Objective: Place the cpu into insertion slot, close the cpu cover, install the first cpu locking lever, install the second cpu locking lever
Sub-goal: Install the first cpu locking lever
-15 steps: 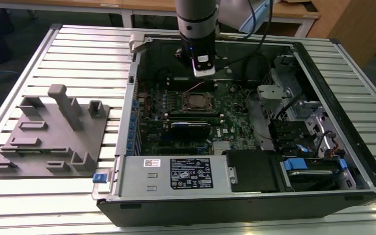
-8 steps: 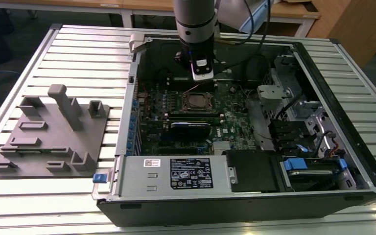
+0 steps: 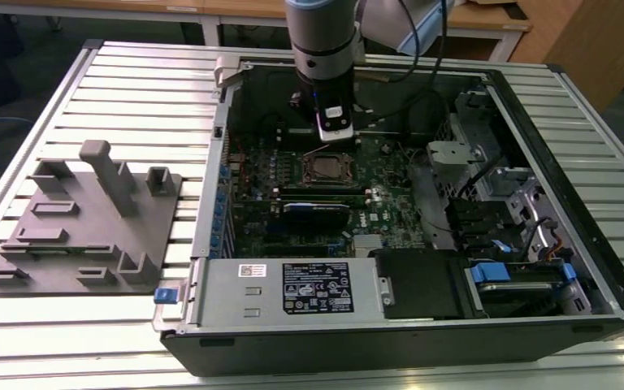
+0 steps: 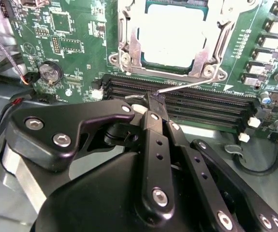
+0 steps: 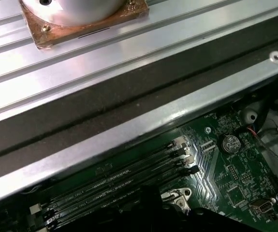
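Exterior view: the slatted metal surface [image 3: 95, 89] carries an open computer case [image 3: 399, 349] lying on its side. The case takes up the middle of the surface and stops short of the edge at the exterior view's right. A grey fixture tray [image 3: 166, 219] sits by the surface's edge at the exterior view's left, just beside the case. Inside the case, a silver power supply box [image 3: 236, 296] lies along the case's near wall. My arm [image 3: 323, 41] comes down from the far edge of the surface over the green motherboard [image 3: 388, 191]. My gripper [image 3: 334, 122] hangs just beyond the far rim of the insertion slot [image 3: 328, 168], near the middle of the board.

In the second wrist view the cpu [image 4: 172, 36] lies flat in the slot, its pale metal top showing through the window of the cpu cover [image 4: 129, 46]. The cover is down over it. A thin wire locking lever [image 4: 197, 85] runs along the side of the socket next to the long black memory slots [image 4: 201, 104]. My gripper's black fingers [image 4: 151, 116] are drawn together, and their tips meet the lever's free end. I cannot tell whether they pinch the wire or only press on it.

A coin battery [image 4: 49, 72] sits near a corner of the board, and in the first wrist view it [image 5: 230, 143] lies past the ends of the memory slots.
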`<state>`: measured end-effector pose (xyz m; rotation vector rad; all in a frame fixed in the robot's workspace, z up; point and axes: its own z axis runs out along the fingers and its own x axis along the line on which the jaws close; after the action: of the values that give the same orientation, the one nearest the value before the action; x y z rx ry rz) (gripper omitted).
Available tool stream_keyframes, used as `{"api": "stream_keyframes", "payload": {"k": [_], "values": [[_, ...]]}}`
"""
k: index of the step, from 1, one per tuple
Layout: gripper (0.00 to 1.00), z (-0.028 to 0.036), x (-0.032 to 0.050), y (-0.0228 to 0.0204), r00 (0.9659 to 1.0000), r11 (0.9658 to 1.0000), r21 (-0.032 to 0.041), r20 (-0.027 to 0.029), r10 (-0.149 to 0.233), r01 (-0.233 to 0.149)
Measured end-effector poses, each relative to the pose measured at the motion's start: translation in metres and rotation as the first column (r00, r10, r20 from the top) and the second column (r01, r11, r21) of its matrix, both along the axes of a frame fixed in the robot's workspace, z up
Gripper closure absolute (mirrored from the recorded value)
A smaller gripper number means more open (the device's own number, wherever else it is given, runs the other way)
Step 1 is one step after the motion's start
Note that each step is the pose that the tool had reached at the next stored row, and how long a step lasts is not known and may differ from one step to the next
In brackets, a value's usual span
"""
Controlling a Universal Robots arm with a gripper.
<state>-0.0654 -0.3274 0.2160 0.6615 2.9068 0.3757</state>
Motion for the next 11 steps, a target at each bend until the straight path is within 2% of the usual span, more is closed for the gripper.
{"api": "stream_keyframes", "payload": {"k": [6, 11], "values": [[0.89, -0.0084, 0.0001, 0.0000, 1.0000, 1.0000, 0.0009, 0.0057, 0.000, 0.000], [0.89, -0.0089, 0.0001, 0.0000, 1.0000, 1.0000, 0.0007, 0.0056, 0.000, 0.000]]}}
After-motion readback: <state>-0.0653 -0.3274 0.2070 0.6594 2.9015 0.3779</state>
